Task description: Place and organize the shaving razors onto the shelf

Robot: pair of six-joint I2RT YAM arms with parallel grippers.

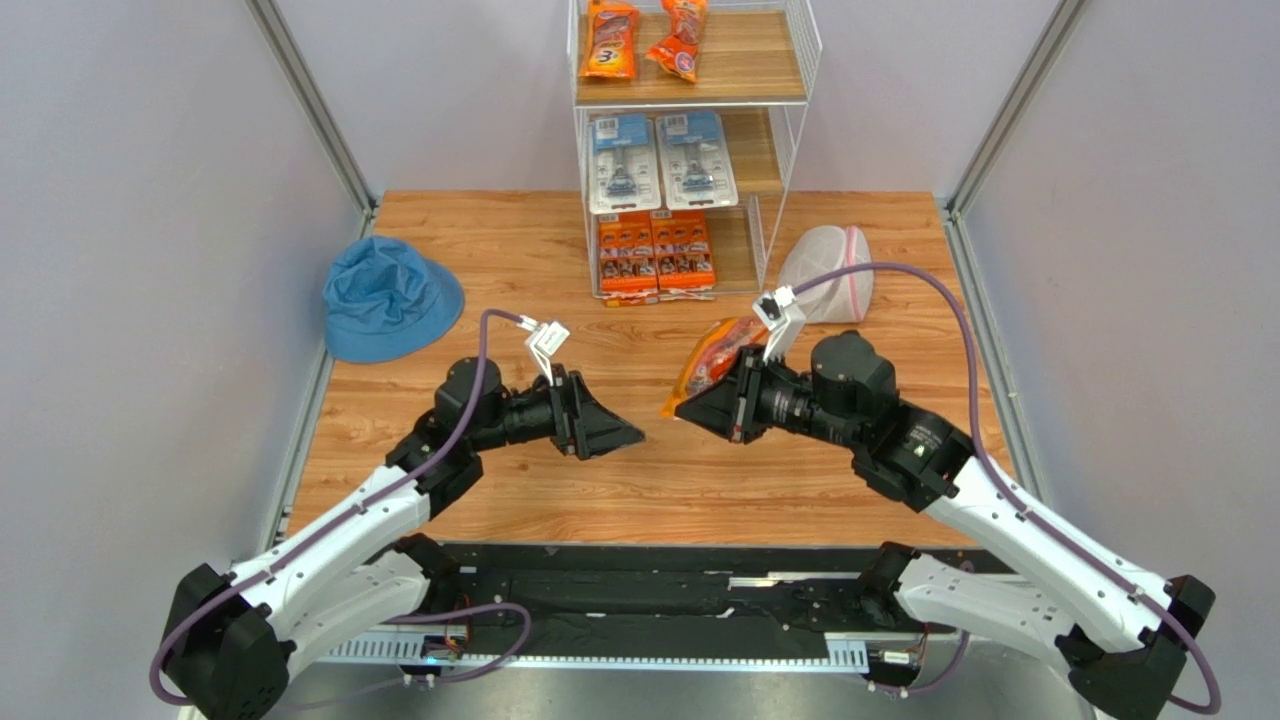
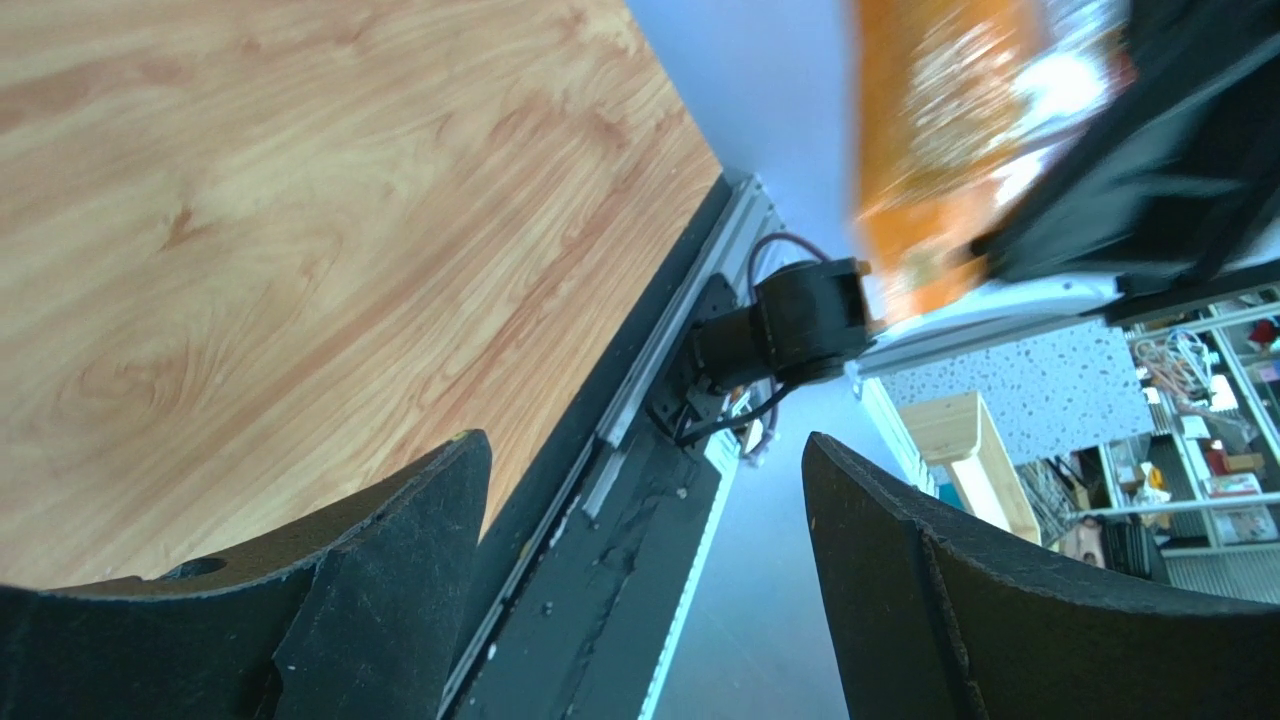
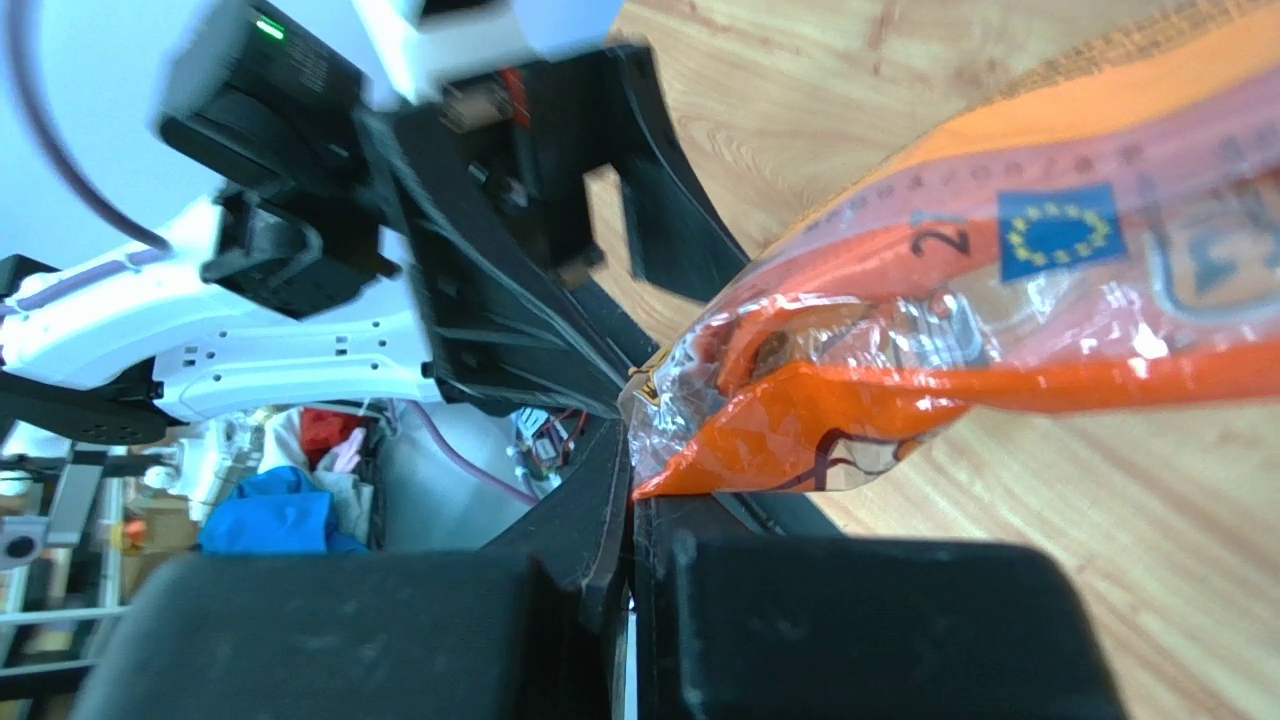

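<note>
Workspace with both arms reaching toward each other over the wooden bench (image 1: pixel 496 240). The right fingers (image 1: pixel 709 408) are clenched on one end of a long narrow orange bag (image 1: pixel 715 360) of razors. The bag is held over the bench in front of the shelf (image 1: pixel 796 90), and whether its far end touches the wood cannot be told. The left fingers (image 1: pixel 609 432) are spread wide apart with nothing between them, pointed at the right fingers, near but apart.

Three boards of the shelf are stocked: two orange bags (image 1: pixel 609 41) lie on the top board, two white/blue blister cards (image 1: pixel 621 161) side by side on the middle board, and two flat orange multi-packs (image 1: pixel 655 252) on the bottom board. A blue bucket hat (image 1: pixel 388 297) lies on the bench left of the shelf, and a white mesh bag (image 1: pixel 830 275) just right of it.
</note>
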